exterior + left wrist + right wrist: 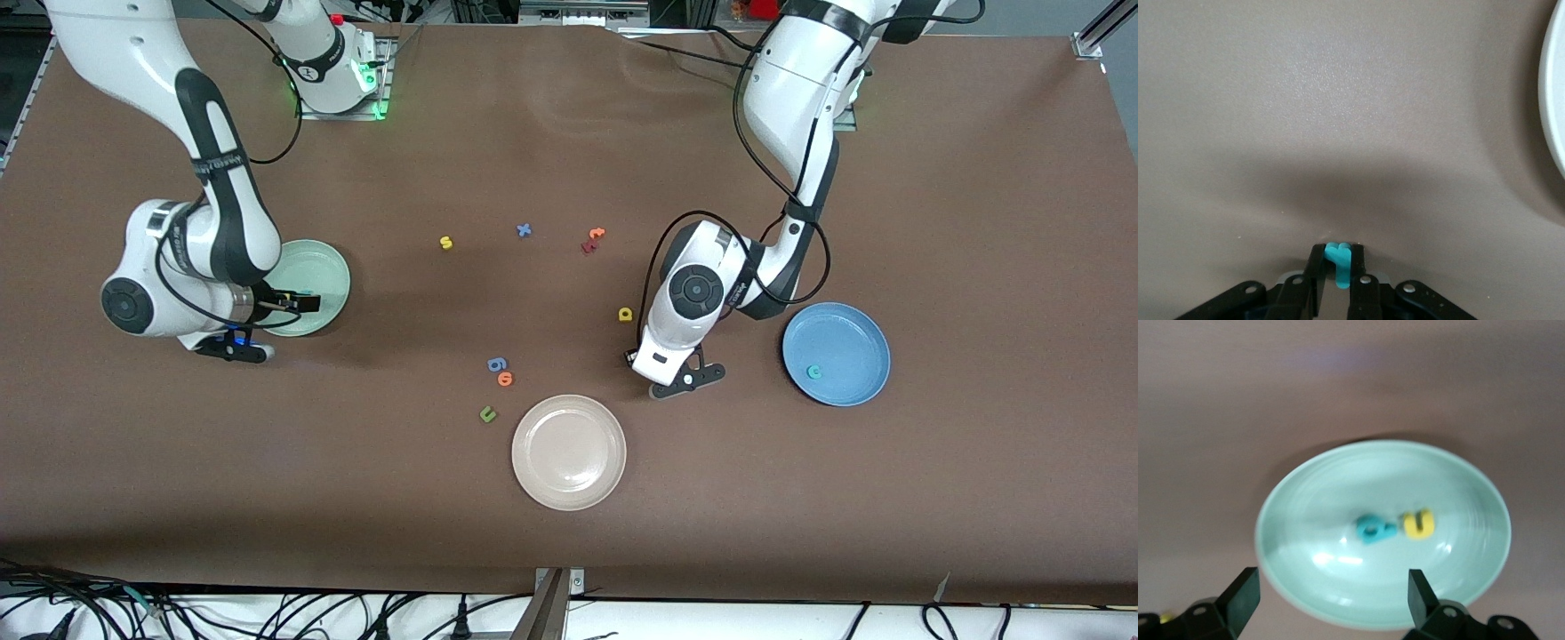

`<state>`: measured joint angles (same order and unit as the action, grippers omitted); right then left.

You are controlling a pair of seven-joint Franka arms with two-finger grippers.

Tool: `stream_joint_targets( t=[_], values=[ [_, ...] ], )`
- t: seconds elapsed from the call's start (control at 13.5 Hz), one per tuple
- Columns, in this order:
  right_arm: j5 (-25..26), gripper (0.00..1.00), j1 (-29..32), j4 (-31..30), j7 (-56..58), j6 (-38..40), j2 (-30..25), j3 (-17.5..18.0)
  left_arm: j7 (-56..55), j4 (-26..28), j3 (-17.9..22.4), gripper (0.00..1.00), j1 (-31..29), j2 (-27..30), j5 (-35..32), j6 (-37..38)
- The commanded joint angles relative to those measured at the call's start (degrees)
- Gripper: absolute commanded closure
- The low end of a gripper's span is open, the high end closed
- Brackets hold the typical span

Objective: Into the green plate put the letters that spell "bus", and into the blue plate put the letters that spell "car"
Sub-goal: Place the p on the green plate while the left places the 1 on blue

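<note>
Beige-white plate (569,452) lies nearest the camera while both arms work farther back.
Left gripper (1337,275), down at the table between that plate and the blue plate (858,333), pinches the teal "r" (1340,261); a teal "c" (813,372) lies in the blue plate. Right gripper (1331,595) hangs spread over the green plate (1338,507), which holds the teal "b" (1375,529) and yellow "u" (1419,524). Yellow "s" (446,242) and yellow "a" (625,314) lie on the table (978,222).

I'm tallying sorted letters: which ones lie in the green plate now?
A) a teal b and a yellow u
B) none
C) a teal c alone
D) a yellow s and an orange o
A: the right wrist view shows the teal b and yellow u lying in the green plate.
</note>
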<state>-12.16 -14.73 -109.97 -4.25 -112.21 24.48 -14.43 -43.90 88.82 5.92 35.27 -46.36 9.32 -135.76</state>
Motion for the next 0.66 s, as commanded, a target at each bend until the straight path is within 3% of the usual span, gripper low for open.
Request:
stream_joint_targets(
  t=[0.0,0.22,0.44,0.59],
  values=[
    [-0.8,0.02,-1.8,-1.2,-5.7,3.8,-6.2,0.5,3.9,-0.8,0.2,0.87,-0.5,-0.6,1.1,2.3],
    [-0.5,0.02,-5.6,-1.9,-17.6,6.2,-10.3,2.8,10.7,-5.0,0.3,0.86,-4.3,0.7,1.1,11.8],
    [-0.5,0.02,-6.3,-2.1,-33.0,4.2,-10.6,9.5,17.6,-4.4,1.0,0.85,-6.4,4.1,0.9,18.4],
    [-0.1,0.02,-6.3,-4.1,-43.2,-0.5,-10.6,13.6,22.3,-3.2,1.0,0.81,-9.1,6.7,-3.0,21.9]
  ],
)
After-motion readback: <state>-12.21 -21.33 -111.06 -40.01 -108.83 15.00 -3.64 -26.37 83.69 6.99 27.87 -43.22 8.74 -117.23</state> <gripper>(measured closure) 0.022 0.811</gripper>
